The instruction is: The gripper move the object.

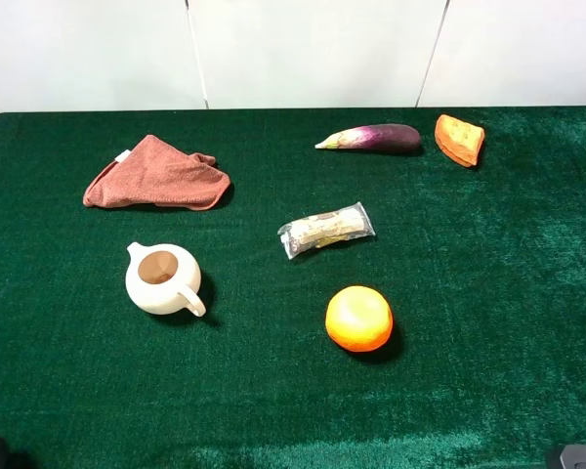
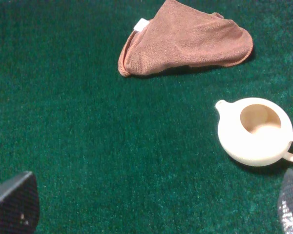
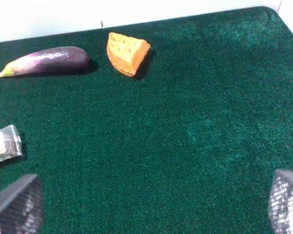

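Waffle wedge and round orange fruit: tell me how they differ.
The waffle wedge is flat-sided and angular with a yellow grid face; the round orange fruit is smooth and ball-shaped. The wedge looks smaller and lies at the far right beside the eggplant; the fruit sits nearer, alone. Both are orange and rest untouched on the green cloth.

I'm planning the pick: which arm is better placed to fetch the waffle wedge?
Right. The waffle wedge lies far right beside the eggplant, and the right gripper, fingers spread, already sees it; the left gripper faces only the cloth and teapot.
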`<state>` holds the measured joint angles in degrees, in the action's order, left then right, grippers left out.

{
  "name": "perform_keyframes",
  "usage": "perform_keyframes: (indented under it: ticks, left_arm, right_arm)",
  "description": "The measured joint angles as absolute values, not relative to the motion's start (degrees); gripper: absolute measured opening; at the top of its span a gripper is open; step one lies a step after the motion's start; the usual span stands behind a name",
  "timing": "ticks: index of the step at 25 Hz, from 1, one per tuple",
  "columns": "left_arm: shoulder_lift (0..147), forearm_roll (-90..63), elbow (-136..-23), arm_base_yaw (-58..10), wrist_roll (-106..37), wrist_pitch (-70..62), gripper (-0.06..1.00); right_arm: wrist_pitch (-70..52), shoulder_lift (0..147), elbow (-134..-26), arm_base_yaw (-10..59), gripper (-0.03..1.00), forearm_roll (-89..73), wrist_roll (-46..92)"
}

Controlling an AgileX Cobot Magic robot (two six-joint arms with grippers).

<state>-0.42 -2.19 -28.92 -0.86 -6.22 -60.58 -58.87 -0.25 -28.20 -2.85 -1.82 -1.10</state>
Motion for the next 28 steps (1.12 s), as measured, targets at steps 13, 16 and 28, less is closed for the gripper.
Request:
perform_keyframes:
  ticks: [13,16,28]
  left_arm:
    - [-0.4,-2.2,-28.9,-0.9,-6.2,-60.6,0.99]
    - [-0.4,-2.2,-28.9,-0.9,-6.2,-60.6,0.99]
    - [-0.4,-2.2,-28.9,-0.9,-6.2,-60.6,0.99]
  right_arm:
    - [-58.9,-0.2,-28.2,-2.9,0.69,-1.8,-1.1]
    - [-58.9,-0.2,-28.2,-2.9,0.69,-1.8,-1.1]
    - [-58.9,-0.4,-28.2,-2.9,0.69,-1.8,-1.1]
